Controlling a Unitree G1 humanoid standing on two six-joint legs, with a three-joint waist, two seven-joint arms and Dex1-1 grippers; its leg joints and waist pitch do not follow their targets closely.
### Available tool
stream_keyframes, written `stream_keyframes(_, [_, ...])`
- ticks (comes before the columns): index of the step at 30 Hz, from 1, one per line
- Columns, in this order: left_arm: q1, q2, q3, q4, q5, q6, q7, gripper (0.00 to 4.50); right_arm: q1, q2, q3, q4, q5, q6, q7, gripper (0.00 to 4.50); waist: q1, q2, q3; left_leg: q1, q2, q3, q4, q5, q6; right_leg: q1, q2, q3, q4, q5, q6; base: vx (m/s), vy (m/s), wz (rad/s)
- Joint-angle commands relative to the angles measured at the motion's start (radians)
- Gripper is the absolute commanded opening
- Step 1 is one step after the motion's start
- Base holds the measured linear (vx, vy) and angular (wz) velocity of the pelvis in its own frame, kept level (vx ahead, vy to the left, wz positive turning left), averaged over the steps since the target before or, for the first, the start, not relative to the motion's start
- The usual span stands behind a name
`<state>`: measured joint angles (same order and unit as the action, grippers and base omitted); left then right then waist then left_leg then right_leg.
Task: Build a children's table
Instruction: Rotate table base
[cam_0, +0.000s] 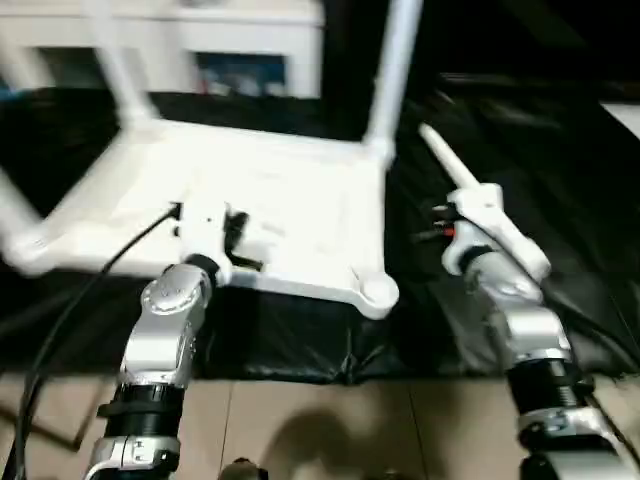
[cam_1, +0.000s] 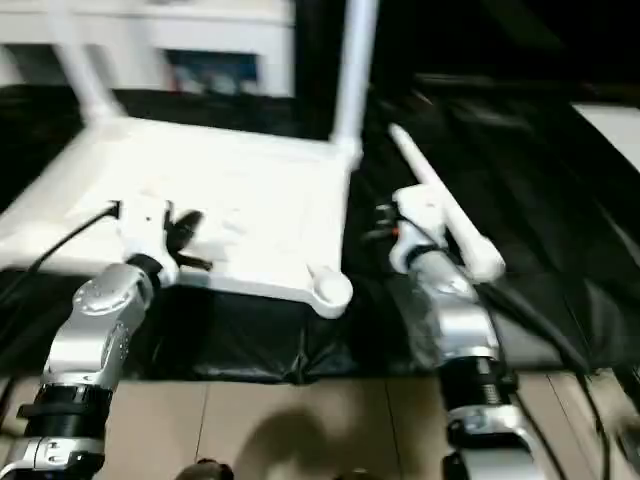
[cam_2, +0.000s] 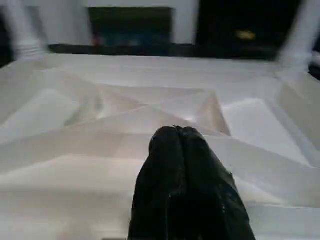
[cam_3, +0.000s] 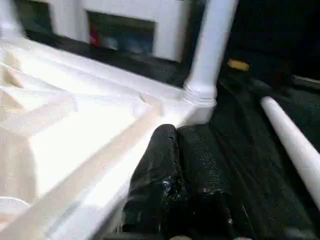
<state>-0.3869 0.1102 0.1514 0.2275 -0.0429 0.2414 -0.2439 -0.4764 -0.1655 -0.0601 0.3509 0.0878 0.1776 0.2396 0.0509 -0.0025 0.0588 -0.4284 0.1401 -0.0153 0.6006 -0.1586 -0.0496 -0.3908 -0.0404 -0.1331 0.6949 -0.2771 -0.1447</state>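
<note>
On the black sheet, the table top (cam_0: 250, 215) is lying ribs-up with three legs standing in their sockets, while the last leg (cam_0: 480, 200) is lying loose just beside it. Both the left gripper (cam_2: 181, 145) and right gripper (cam_3: 176, 137) are hovering pressed together and empty, so the next move, I judge, is picking up that leg for the open near socket (cam_0: 378, 292).

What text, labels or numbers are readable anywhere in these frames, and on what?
None readable.
White plastic table top, upside down with its ribbed underside up: no print visible.
Loose white tubular leg on the black cloth: plain.
White glass-door cabinet behind: blue and red items behind the glass, too blurred to read.
Yellow item on the black cloth: too small to tell.
</note>
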Motion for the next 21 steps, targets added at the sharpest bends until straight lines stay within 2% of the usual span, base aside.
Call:
stream_keyframes(1, [0.009, -0.002, -0.020, -0.038, -0.034, 0.020, -0.045, 0.41, 0.013, 0.002, -0.029, -0.034, 0.029, 0.039, -0.014, 0.39, 0.044, -0.046, -0.049, -0.014, -0.048, 0.154, 0.177, -0.223, 0.125, 0.064, -0.125, 0.136, -0.214, -0.412, -0.155, -0.022, -0.244, 0.46])
stream_keyframes(2, [0.023, 0.000, -0.028, -0.066, -0.061, 0.007, -0.093, 0.46, 0.020, 0.008, -0.035, -0.046, 0.040, 0.048, -0.016, 0.44, 0.059, -0.039, -0.037, -0.014, -0.038, 0.146, 0.154, -0.190, 0.106, 0.067, -0.143, 0.150, -0.210, -0.437, -0.056, -0.016, -0.227, 0.17])
stream_keyframes(3, [0.035, -0.001, -0.029, -0.094, -0.074, 0.008, -0.112, 0.46, 0.028, 0.016, -0.042, -0.062, 0.051, 0.061, -0.022, 0.44, 0.083, -0.036, -0.050, -0.003, -0.019, 0.136, 0.093, -0.178, 0.118, 0.094, -0.163, 0.181, -0.198, -0.360, 0.102, -0.005, -0.200, 0.17])
stream_keyframes(4, [0.035, -0.002, -0.028, -0.099, -0.064, 0.018, -0.096, 0.59, 0.030, 0.018, -0.044, -0.066, 0.052, 0.064, -0.026, 0.59, 0.099, -0.015, -0.068, 0.037, 0.021, 0.121, 0.026, -0.124, 0.146, 0.093, -0.157, 0.169, -0.191, -0.219, 0.189, -0.005, -0.200, 0.17])
stream_keyframes(5, [0.033, 0.004, -0.036, -0.096, -0.046, 0.027, -0.085, 0.75, 0.041, 0.018, -0.035, -0.080, 0.044, 0.069, -0.027, 0.73, 0.098, -0.009, -0.077, 0.056, 0.039, 0.118, 0.004, -0.070, 0.164, 0.086, -0.124, 0.147, -0.179, -0.099, 0.216, -0.016, -0.182, 0.28])
stream_keyframes(6, [0.033, 0.006, -0.040, -0.094, -0.046, 0.036, -0.084, 0.84, 0.052, 0.022, -0.030, -0.098, 0.044, 0.077, -0.024, 0.82, 0.087, 0.010, -0.086, 0.098, 0.142, 0.071, -0.026, 0.014, 0.236, 0.048, -0.102, 0.109, -0.137, 0.082, 0.232, -0.007, -0.154, 0.22])
stream_keyframes(7, [0.033, 0.008, -0.043, -0.094, -0.050, 0.040, -0.088, 0.94, 0.060, 0.025, -0.026, -0.110, 0.046, 0.084, -0.022, 0.90, 0.075, 0.004, -0.089, 0.124, 0.214, 0.048, -0.023, 0.086, 0.309, 0.012, -0.151, 0.120, -0.097, 0.150, 0.191, -0.007, -0.154, 0.22])
stream_keyframes(8, [0.033, 0.008, -0.043, -0.094, -0.050, 0.040, -0.088, 1.05, 0.060, 0.025, -0.026, -0.110, 0.046, 0.084, -0.022, 1.03, 0.077, 0.000, -0.087, 0.114, 0.204, 0.057, -0.014, 0.092, 0.313, 0.010, -0.173, 0.136, -0.097, 0.172, 0.168, 0.008, -0.141, 0.15])
stream_keyframes(9, [0.034, 0.008, -0.046, -0.092, -0.055, 0.025, -0.083, 1.19, 0.083, 0.032, -0.021, -0.149, 0.047, 0.115, -0.031, 1.17, 0.095, -0.016, -0.074, 0.060, 0.087, 0.122, 0.009, 0.002, 0.233, 0.047, -0.158, 0.150, -0.138, 0.173, 0.175, -0.002, -0.134, 0.17])
stream_keyframes(10, [0.033, 0.008, -0.048, -0.091, -0.056, 0.019, -0.080, 1.29, 0.094, 0.034, -0.018, -0.167, 0.047, 0.131, -0.035, 1.25, 0.113, -0.018, -0.065, 0.047, 0.022, 0.148, 0.011, -0.073, 0.151, 0.078, -0.123, 0.141, -0.172, 0.032, 0.260, -0.002, -0.134, 0.17])
stream_keyframes(11, [0.030, 0.010, -0.053, -0.086, -0.044, 0.017, -0.068, 1.34, 0.107, 0.036, -0.012, -0.184, 0.044, 0.144, -0.040, 1.29, 0.117, -0.013, -0.064, 0.044, 0.022, 0.148, 0.002, -0.069, 0.134, 0.082, -0.104, 0.129, -0.181, -0.027, 0.310, -0.015, -0.088, 0.11])
stream_keyframes(12, [0.030, 0.010, -0.053, -0.086, -0.044, 0.017, -0.068, 1.34, 0.107, 0.036, -0.012, -0.184, 0.044, 0.144, -0.040, 1.29, 0.118, -0.009, -0.061, 0.046, 0.035, 0.142, -0.016, -0.058, 0.123, 0.080, -0.073, 0.103, -0.191, -0.067, 0.395, -0.022, -0.052, 0.02])
stream_keyframes(13, [0.029, 0.013, -0.056, -0.084, -0.038, 0.022, -0.065, 1.40, 0.115, 0.038, -0.008, -0.196, 0.044, 0.152, -0.042, 1.36, 0.113, 0.000, -0.064, 0.065, 0.072, 0.128, -0.032, -0.080, 0.124, 0.069, -0.069, 0.084, -0.193, -0.066, 0.437, -0.022, -0.052, 0.02])
stream_keyframes(14, [0.025, 0.008, -0.049, -0.077, -0.038, 0.024, -0.050, 1.51, 0.125, 0.037, 0.000, -0.211, 0.040, 0.165, -0.044, 1.53, 0.110, 0.007, -0.067, 0.074, 0.098, 0.119, -0.041, -0.099, 0.130, 0.066, -0.078, 0.079, -0.191, -0.068, 0.427, 0.000, 0.000, 0.00])
stream_keyframes(15, [0.024, 0.006, -0.046, -0.073, -0.044, 0.027, -0.048, 1.63, 0.132, 0.041, 0.001, -0.224, 0.042, 0.187, -0.049, 1.64, 0.103, 0.018, -0.073, 0.092, 0.160, 0.093, -0.057, -0.128, 0.151, 0.056, -0.106, 0.083, -0.174, -0.062, 0.355, 0.000, 0.000, 0.00])
stream_keyframes(16, [0.023, 0.005, -0.044, -0.072, -0.048, 0.028, -0.047, 1.72, 0.136, 0.044, 0.001, -0.233, 0.044, 0.203, -0.053, 1.70, 0.094, 0.025, -0.077, 0.103, 0.216, 0.072, -0.070, -0.136, 0.170, 0.051, -0.152, 0.100, -0.145, -0.023, 0.241, 0.000, 0.000, 0.00])
stream_keyframes(17, [0.025, 0.007, -0.046, -0.069, -0.049, 0.018, -0.052, 1.75, 0.137, 0.045, 0.002, -0.237, 0.042, 0.209, -0.053, 1.74, 0.089, 0.020, -0.075, 0.097, 0.215, 0.073, -0.068, -0.130, 0.165, 0.051, -0.164, 0.108, -0.135, 0.002, 0.197, 0.000, 0.000, 0.00])
stream_keyframes(18, [0.026, 0.008, -0.046, -0.069, -0.053, 0.013, -0.058, 1.77, 0.137, 0.045, 0.003, -0.240, 0.041, 0.212, -0.053, 1.83, 0.090, 0.017, -0.077, 0.107, 0.168, 0.129, -0.044, -0.128, 0.098, 0.042, -0.152, 0.130, -0.163, -0.016, 0.161, 0.000, 0.000, 0.00])
stream_keyframes(19, [0.032, 0.012, -0.045, -0.068, -0.052, 0.004, -0.058, 1.92, 0.136, 0.045, 0.005, -0.247, 0.042, 0.221, -0.051, 1.97, 0.101, -0.003, -0.056, 0.089, 0.053, 0.193, -0.020, -0.178, 0.017, 0.060, -0.086, 0.142, -0.207, -0.198, 0.213, 0.000, 0.000, 0.00])
stream_keyframes(20, [0.034, 0.013, -0.044, -0.067, -0.053, 0.001, -0.059, 2.06, 0.135, 0.044, 0.006, -0.250, 0.042, 0.223, -0.051, 2.08, 0.113, 0.003, -0.057, 0.116, 0.035, 0.208, -0.023, -0.218, -0.007, 0.047, -0.029, 0.158, -0.227, -0.388, 0.287, -0.012, 0.041, -0.24])
stream_keyframes(21, [0.035, 0.015, -0.043, -0.066, -0.056, -0.001, -0.058, 2.14, 0.136, 0.044, 0.006, -0.256, 0.042, 0.229, -0.052, 2.14, 0.117, 0.008, -0.058, 0.140, 0.049, 0.205, -0.035, -0.246, -0.008, 0.041, -0.013, 0.158, -0.224, -0.410, 0.304, -0.010, 0.055, -0.41])
